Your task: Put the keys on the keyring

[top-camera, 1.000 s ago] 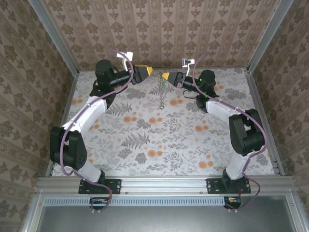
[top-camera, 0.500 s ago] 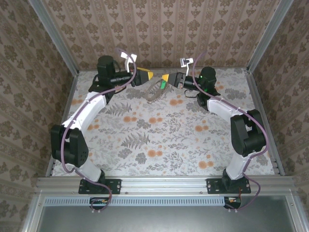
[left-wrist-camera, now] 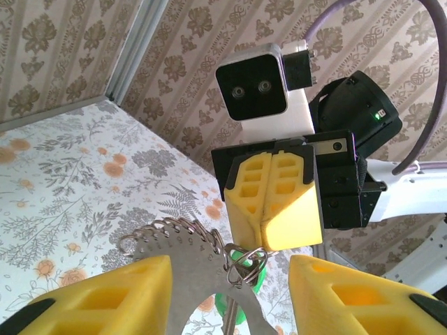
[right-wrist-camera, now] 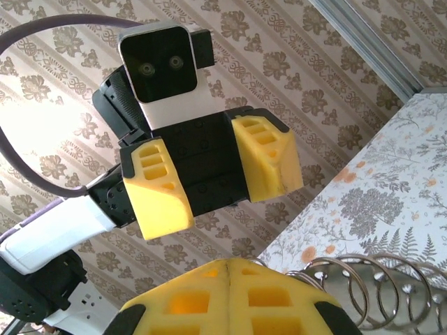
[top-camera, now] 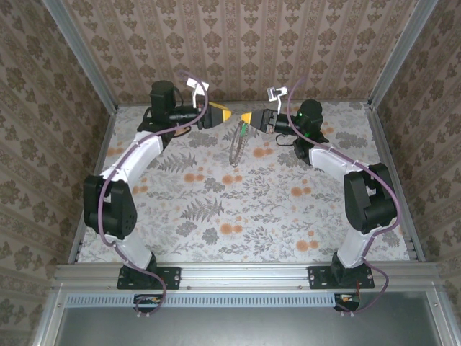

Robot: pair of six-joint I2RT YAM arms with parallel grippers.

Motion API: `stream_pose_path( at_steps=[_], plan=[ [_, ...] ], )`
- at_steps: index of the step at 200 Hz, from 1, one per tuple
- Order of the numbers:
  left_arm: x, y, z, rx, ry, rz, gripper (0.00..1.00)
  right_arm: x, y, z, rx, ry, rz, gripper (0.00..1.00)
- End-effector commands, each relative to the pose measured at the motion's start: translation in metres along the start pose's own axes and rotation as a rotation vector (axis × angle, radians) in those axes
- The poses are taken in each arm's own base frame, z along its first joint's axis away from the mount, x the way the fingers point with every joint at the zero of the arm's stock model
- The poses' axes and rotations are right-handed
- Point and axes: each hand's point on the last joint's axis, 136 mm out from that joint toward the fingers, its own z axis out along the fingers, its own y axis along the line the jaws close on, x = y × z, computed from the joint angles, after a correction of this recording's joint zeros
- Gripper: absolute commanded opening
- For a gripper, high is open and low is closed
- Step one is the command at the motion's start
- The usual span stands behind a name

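Yellow fingers of the right tool (top-camera: 247, 119) are pressed together. From their tips hangs the large thin brown-tan keyring hoop (top-camera: 235, 148), seen almost edge-on and reaching down toward the grey floral-patterned worktop (top-camera: 216, 216), close to the papered far wall (top-camera: 238, 50). In the left wrist view the keyring hoop reads as a flat silvery band with a coiled wire edge. A small wire loop (left-wrist-camera: 244, 259) sits at its top, right under the closed tips. The tiny key with a bright green head (top-camera: 245, 130) sits just below those tips, beside the top of the hoop; its blade is too small to make out. The left tool (top-camera: 222, 115) faces the right one nearly tip to tip, just apart from it, with its 2 yellow fingers spread. From its own camera the hoop's band lies in the gap between the 2 fingers. Whether it touches either finger, I cannot tell.
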Motion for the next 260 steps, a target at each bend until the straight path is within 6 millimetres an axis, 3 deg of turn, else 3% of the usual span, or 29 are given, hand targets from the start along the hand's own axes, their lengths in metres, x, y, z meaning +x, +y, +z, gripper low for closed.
stream_pose_path(
  at_steps=[1, 41, 59, 73, 92, 123, 162, 177, 210, 234, 244, 260],
  plan=[
    [0.002, -0.012, 0.008, 0.082, 0.029, 0.045, 0.47, -0.019, 0.036, -0.002, -0.067, -0.024, -0.100, 0.00],
    [0.018, -0.014, 0.021, 0.121, 0.067, 0.040, 0.46, -0.015, 0.032, -0.003, -0.061, -0.025, -0.090, 0.00],
    [0.025, -0.017, 0.028, 0.144, 0.080, 0.037, 0.39, -0.014, 0.030, -0.003, -0.059, -0.025, -0.088, 0.00],
    [0.029, -0.017, 0.034, 0.153, 0.088, 0.033, 0.28, -0.013, 0.028, -0.003, -0.056, -0.026, -0.083, 0.00],
    [0.032, -0.017, 0.040, 0.158, 0.090, 0.043, 0.00, -0.011, 0.027, -0.003, -0.054, -0.024, -0.080, 0.00],
    [0.037, -0.009, 0.043, 0.116, 0.065, 0.039, 0.00, -0.010, 0.017, -0.006, -0.024, -0.037, -0.068, 0.00],
    [0.040, 0.000, 0.032, 0.065, 0.008, 0.013, 0.00, 0.000, -0.026, -0.025, 0.127, -0.088, 0.039, 0.00],
    [0.044, 0.002, 0.029, 0.032, -0.005, 0.007, 0.00, 0.012, -0.049, -0.033, 0.215, -0.100, 0.084, 0.07],
    [0.046, 0.016, 0.017, -0.072, -0.068, -0.021, 0.00, 0.053, -0.099, -0.049, 0.387, -0.080, 0.191, 0.36],
    [0.050, 0.032, 0.006, -0.152, -0.111, -0.064, 0.21, 0.077, -0.133, -0.058, 0.520, -0.043, 0.246, 0.44],
    [0.050, 0.041, 0.001, -0.193, -0.134, -0.091, 0.34, 0.084, -0.144, -0.057, 0.556, -0.015, 0.253, 0.45],
    [0.052, 0.059, -0.009, -0.262, -0.171, -0.147, 0.44, 0.092, -0.158, -0.051, 0.599, 0.037, 0.253, 0.46]
  ],
)
